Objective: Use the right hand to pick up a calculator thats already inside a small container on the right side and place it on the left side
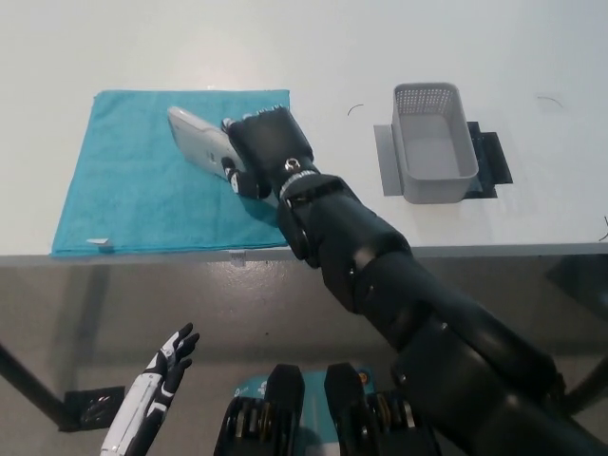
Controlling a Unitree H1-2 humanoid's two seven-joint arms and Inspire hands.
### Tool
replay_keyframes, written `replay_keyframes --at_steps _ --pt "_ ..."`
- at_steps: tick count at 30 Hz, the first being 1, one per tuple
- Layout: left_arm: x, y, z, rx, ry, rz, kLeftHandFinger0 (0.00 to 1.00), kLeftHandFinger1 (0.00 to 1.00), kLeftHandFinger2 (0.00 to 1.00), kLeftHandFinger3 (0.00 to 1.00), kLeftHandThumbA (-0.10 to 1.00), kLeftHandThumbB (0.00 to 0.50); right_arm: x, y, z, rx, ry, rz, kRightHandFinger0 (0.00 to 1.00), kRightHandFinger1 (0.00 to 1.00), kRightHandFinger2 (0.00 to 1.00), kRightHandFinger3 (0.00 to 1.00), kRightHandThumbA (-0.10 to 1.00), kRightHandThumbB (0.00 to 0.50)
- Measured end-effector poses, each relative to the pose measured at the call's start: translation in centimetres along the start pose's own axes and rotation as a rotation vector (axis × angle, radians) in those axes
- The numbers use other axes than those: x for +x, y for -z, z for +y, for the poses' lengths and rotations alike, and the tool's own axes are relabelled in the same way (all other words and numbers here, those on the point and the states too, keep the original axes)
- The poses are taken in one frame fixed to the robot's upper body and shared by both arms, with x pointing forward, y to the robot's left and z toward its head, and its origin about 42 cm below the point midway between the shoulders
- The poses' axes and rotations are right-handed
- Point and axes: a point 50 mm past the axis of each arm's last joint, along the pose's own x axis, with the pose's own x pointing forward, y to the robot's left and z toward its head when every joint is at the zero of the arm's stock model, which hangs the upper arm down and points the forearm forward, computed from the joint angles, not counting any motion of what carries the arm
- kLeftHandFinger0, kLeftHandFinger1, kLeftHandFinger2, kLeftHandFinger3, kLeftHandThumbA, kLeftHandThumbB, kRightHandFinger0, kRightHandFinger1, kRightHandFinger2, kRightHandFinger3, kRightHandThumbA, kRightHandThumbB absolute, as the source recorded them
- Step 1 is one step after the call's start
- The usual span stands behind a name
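My black right hand (pixel 263 152) is over the teal towel (pixel 133 190) on the left side of the table, shut on the grey calculator (pixel 198 142). The calculator sticks out to the upper left of the hand, low over the towel; whether it touches the cloth cannot be told. The small grey perforated container (pixel 435 142) stands on the right and holds nothing. My white left hand (pixel 152 385) rests low at the bottom left, below the table edge, fingers spread and holding nothing.
The container sits on a dark mat (pixel 491 157) at the right. The white table (pixel 313 47) stretches behind the towel and the container. Its front edge (pixel 380 252) runs across the middle of the picture.
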Motion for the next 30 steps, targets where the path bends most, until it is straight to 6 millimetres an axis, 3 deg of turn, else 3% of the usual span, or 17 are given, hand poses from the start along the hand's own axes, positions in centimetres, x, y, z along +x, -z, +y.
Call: replay_keyframes --at_steps 3,7,8,9,10,11,12,13,14,17,18,21,24,29,30 --pt "0.0 0.0 0.0 0.002 0.002 0.003 1.0 1.0 1.0 1.0 1.0 0.02 -0.1 0.0 0.1 0.01 -0.002 0.007 0.0 0.0 0.03 0.5 -0.1 0.337" --pt "0.0 0.0 -0.1 0.004 0.005 0.008 1.0 1.0 1.0 1.0 1.0 0.019 -0.3 0.1 0.7 0.027 -0.001 0.013 0.0 0.0 0.02 0.46 -0.1 0.285" --pt "0.0 0.0 -0.1 0.005 0.005 0.009 1.0 1.0 1.0 1.0 1.0 0.025 -0.3 0.1 0.8 0.029 0.001 0.015 0.15 0.27 0.42 0.72 0.04 0.216" --pt "0.0 0.1 -0.1 0.006 0.006 0.01 1.0 1.0 1.0 1.0 1.0 0.026 -0.3 0.2 0.8 0.031 0.003 0.016 0.16 0.3 0.53 0.78 0.13 0.224" --pt "0.0 0.1 -0.1 0.007 0.006 0.01 1.0 1.0 1.0 1.0 1.0 0.03 -0.3 0.2 0.8 0.032 0.004 0.018 0.41 0.66 1.0 1.0 0.37 0.27" --pt "0.1 0.0 -0.1 0.008 0.007 0.01 1.0 1.0 1.0 1.0 1.0 0.037 -0.3 0.2 0.8 0.036 0.006 0.022 0.96 1.0 1.0 1.0 0.61 0.343" --pt "0.1 0.0 -0.1 0.008 0.008 0.01 1.0 1.0 1.0 1.0 1.0 0.037 -0.3 0.2 0.8 0.046 0.003 0.026 1.0 1.0 1.0 1.0 0.61 0.362" --pt "0.1 0.0 -0.1 0.009 0.009 0.009 1.0 1.0 1.0 1.0 1.0 0.033 -0.3 0.2 0.8 0.06 -0.003 0.032 1.0 1.0 1.0 1.0 0.72 0.446" --pt "0.2 0.0 -0.2 0.009 0.01 0.009 1.0 1.0 1.0 1.0 1.0 0.028 -0.3 0.3 0.8 0.073 -0.007 0.038 1.0 1.0 1.0 1.0 0.79 0.478" --pt "0.1 0.0 -0.2 0.01 0.013 0.01 1.0 1.0 1.0 1.0 1.0 0.001 -0.3 0.5 0.7 0.113 -0.027 0.065 1.0 1.0 1.0 1.0 0.9 0.5" --pt "0.1 0.0 -0.2 0.011 0.014 0.01 1.0 1.0 1.0 1.0 1.0 0.01 -0.2 0.6 0.7 0.136 -0.034 0.074 1.0 1.0 1.0 1.0 0.99 0.5" --pt "0.1 0.0 -0.1 0.015 0.017 0.01 1.0 1.0 1.0 1.0 1.0 0.012 0.0 0.9 0.2 0.227 -0.033 0.103 1.0 1.0 1.0 1.0 1.0 0.5" --pt "0.1 0.0 -0.1 0.016 0.019 0.011 1.0 1.0 1.0 1.0 1.0 0.003 0.8 1.2 -2.1 0.307 0.007 0.115 1.0 1.0 1.0 1.0 1.0 0.5" --pt "0.1 0.0 -0.1 0.017 0.02 0.012 1.0 1.0 1.0 1.0 1.0 0.022 2.2 1.3 -7.7 0.382 0.106 0.1 1.0 1.0 1.0 1.0 0.99 0.5" --pt "0.1 0.0 -0.1 0.017 0.02 0.013 1.0 1.0 1.0 1.0 1.0 0.019 2.6 1.3 -9.7 0.398 0.141 0.09 1.0 1.0 1.0 1.0 0.97 0.5"
